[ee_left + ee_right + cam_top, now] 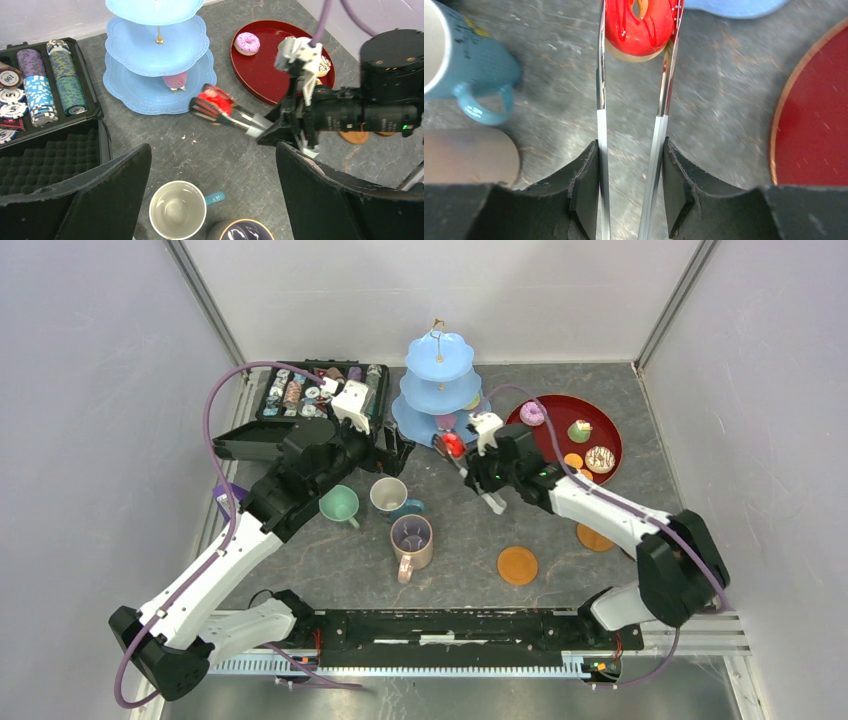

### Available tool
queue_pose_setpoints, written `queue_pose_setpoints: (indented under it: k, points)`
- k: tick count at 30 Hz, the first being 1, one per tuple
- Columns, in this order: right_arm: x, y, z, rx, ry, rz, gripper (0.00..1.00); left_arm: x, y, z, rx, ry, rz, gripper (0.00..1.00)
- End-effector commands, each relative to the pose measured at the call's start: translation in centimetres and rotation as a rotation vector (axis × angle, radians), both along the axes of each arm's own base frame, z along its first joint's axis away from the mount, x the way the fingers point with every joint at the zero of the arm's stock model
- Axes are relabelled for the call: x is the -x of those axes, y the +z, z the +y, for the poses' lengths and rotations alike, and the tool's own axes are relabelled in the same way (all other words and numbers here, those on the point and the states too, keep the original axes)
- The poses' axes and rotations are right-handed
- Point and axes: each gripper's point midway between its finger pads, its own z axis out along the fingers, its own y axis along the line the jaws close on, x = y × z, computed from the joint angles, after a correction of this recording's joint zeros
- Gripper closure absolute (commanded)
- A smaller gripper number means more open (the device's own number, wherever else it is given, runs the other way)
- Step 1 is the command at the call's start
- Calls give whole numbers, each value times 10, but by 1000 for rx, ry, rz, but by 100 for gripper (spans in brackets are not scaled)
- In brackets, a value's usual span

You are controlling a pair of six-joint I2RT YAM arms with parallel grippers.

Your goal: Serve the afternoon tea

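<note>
My right gripper (pixel 476 466) is shut on metal tongs (pixel 659 125) that pinch a red-glazed doughnut (pixel 640 25), held just off the pale-blue three-tier stand (pixel 438 390). The doughnut (pixel 215 101) hangs near the stand's bottom tier (pixel 135 92), where a pink pastry (pixel 175 80) sits. My left gripper (pixel 212 150) is open and empty above the white-and-blue mug (pixel 177 210), with the pink-purple mug (pixel 240 231) beside it. The mint mug (pixel 340 505) stands to their left. Two coasters (pixel 517 565) lie on the table's right half. No olive mug shows.
A red tray (pixel 560 440) at the right holds a pink doughnut (pixel 532 413) and several other pastries. An open black case of chips (pixel 320 390) stands left of the stand, its foam lid (pixel 45 165) by my left finger. White walls enclose the table.
</note>
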Motion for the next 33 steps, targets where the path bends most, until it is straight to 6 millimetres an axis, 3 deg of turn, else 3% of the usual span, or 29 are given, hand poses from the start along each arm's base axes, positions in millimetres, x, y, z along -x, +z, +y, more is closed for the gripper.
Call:
queue_pose_setpoints:
  k: [1, 8, 12, 20, 33]
  points:
    - [-25, 31, 49, -50, 71, -115, 78, -2, 12, 1, 9, 5, -49, 0]
    - [-63, 22, 93, -45, 75, -183, 78, -2, 12, 2, 2, 11, -51, 0]
    - [-89, 13, 106, -25, 40, -190, 77, -1, 12, 0, 9, -2, -48, 0]
    - [-136, 3, 114, 14, -83, -246, 75, -1, 12, -1, 11, -6, -47, 0]
    - [-165, -17, 113, 11, -210, -320, 58, 1, 14, -2, 19, -8, -48, 0]
